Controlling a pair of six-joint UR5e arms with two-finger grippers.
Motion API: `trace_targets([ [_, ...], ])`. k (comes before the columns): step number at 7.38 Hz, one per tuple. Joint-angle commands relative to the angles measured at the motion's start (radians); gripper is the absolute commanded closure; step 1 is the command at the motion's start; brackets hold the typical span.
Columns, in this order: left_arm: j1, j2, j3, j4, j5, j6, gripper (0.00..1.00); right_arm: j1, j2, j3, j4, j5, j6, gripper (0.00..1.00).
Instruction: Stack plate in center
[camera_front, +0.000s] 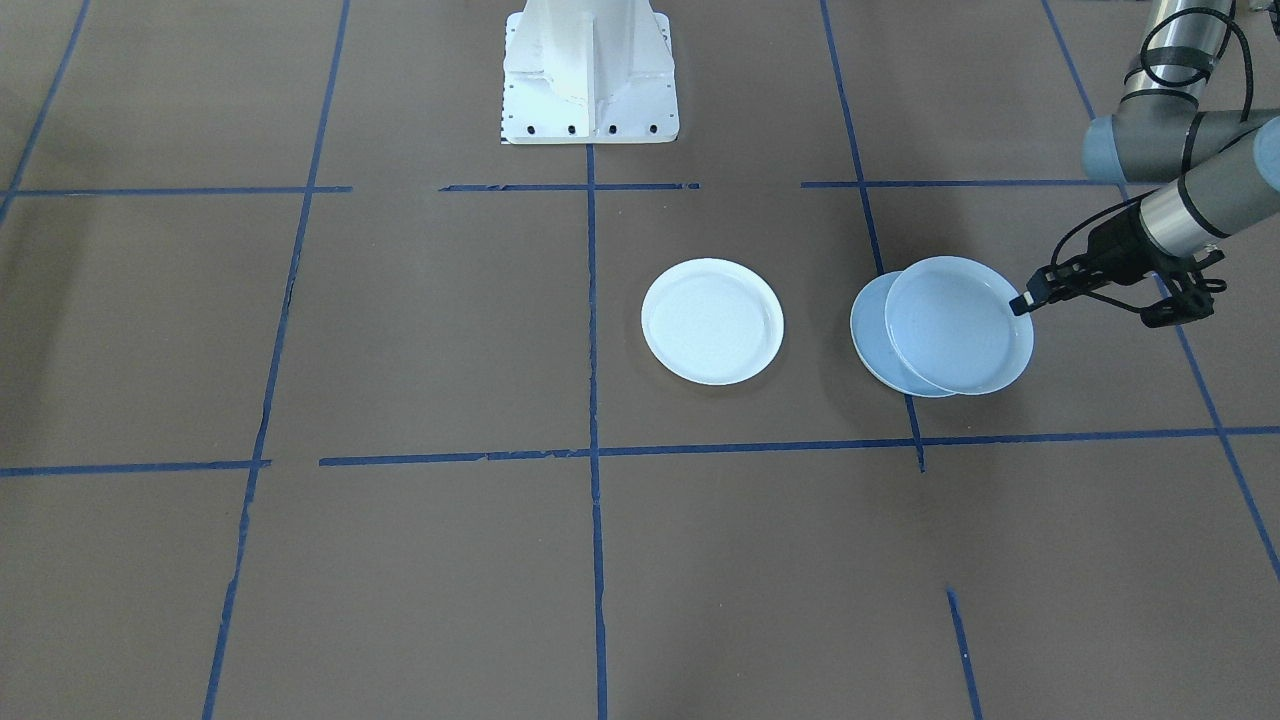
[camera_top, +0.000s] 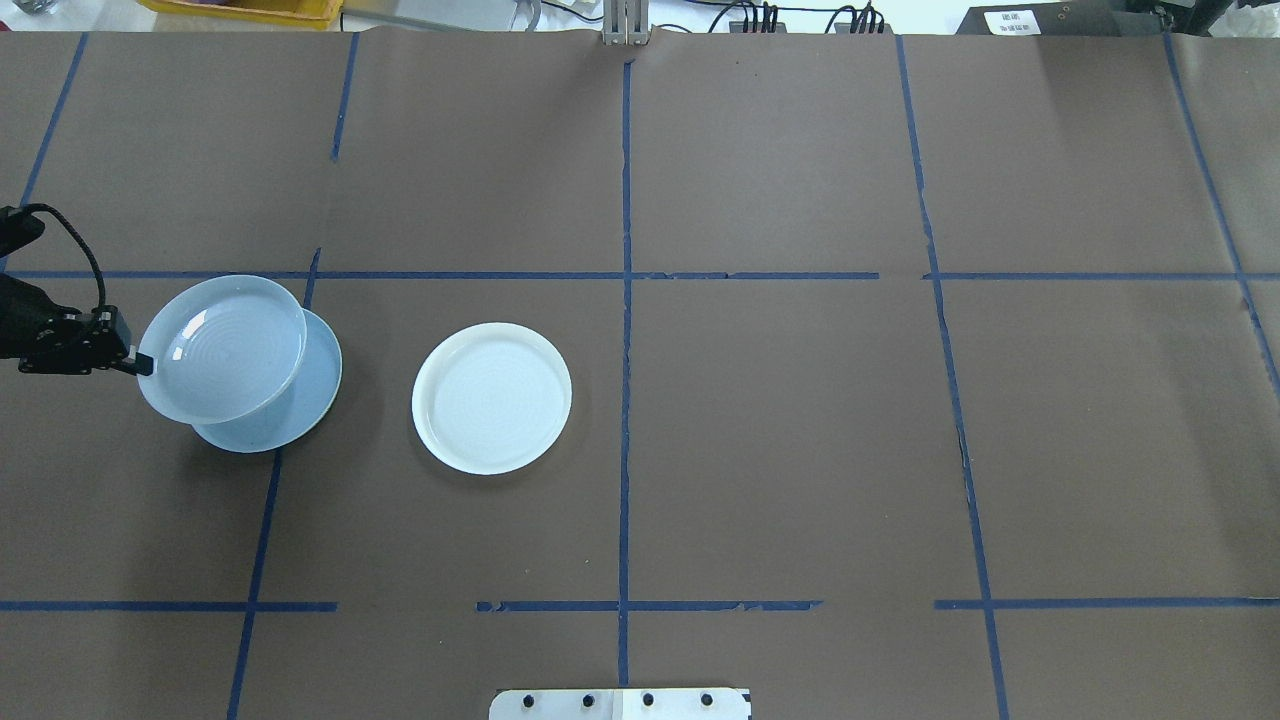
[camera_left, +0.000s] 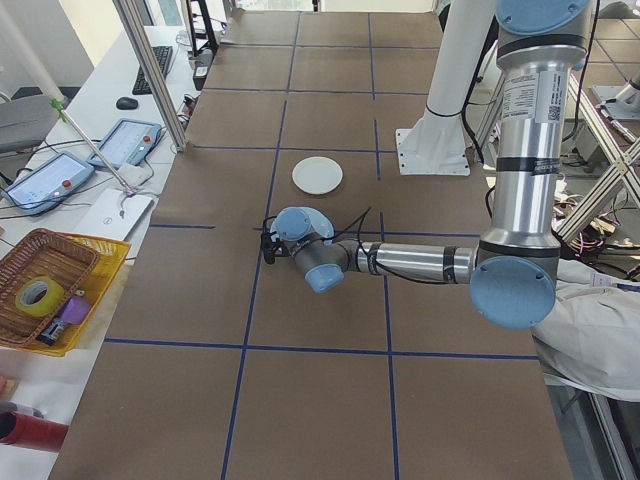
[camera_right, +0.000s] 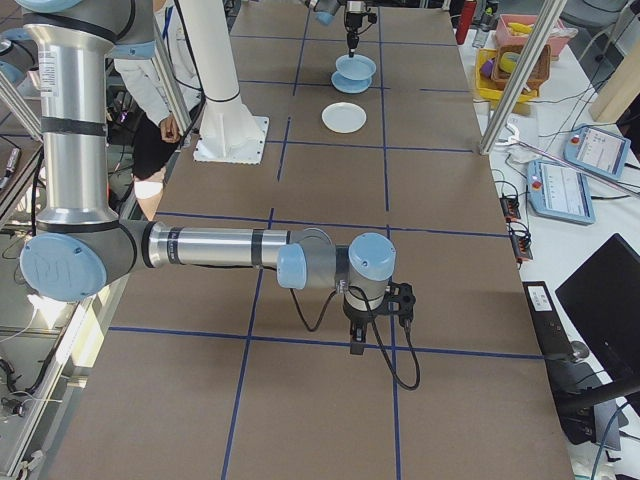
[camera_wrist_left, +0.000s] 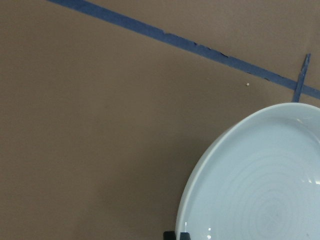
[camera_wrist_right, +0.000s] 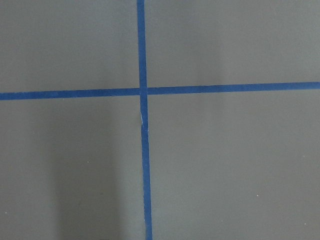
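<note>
L gripper (camera_front: 1022, 303) clamped; R arm (camera_right: 200, 246) raised

The table (camera_top: 800, 450) is covered in matt brown paper, with faint creases and seams, marked off by strips of blue tape (camera_top: 626, 400) whose edges are frayed in places. The ringed plate (camera_top: 222, 345) looks like glossy pale plastic or glazed ware, catching small highlights. The blue-grey plate (camera_top: 318, 385) under it is smooth with a soft sheen. The white plate (camera_top: 491, 397) is smooth and faintly glossy.
</note>
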Motion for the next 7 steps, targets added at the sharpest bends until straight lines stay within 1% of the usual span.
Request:
trace_targets([
  [1,0.038,-0.024,0.009,-0.006,0.017,-0.036,0.94,0.0,0.0,0.0,0.0,0.001,0.0,0.0],
  [2,0.039,-0.024,0.007,-0.006,0.059,-0.035,0.01,0.0,0.0,0.0,0.0,0.001,0.0,0.0],
  [3,0.039,-0.024,0.006,-0.008,0.072,-0.035,0.0,0.0,0.0,0.0,0.0,0.0,0.0,0.0],
  [4,0.039,-0.027,-0.011,-0.006,0.066,-0.035,0.0,0.0,0.0,0.0,0.0,0.0,0.0,0.0],
  [5,0.039,-0.042,-0.058,0.004,0.02,-0.044,0.0,0.0,0.0,0.0,0.0,0.001,0.0,0.0],
  [6,0.039,-0.066,-0.097,0.018,0.018,-0.093,0.0,0.0,0.0,0.0,0.0,0.001,0.0,0.0],
  [7,0.045,-0.13,-0.103,0.052,0.026,-0.172,0.0,0.0,0.0,0.0,0.0,0.001,0.0,0.0],
])
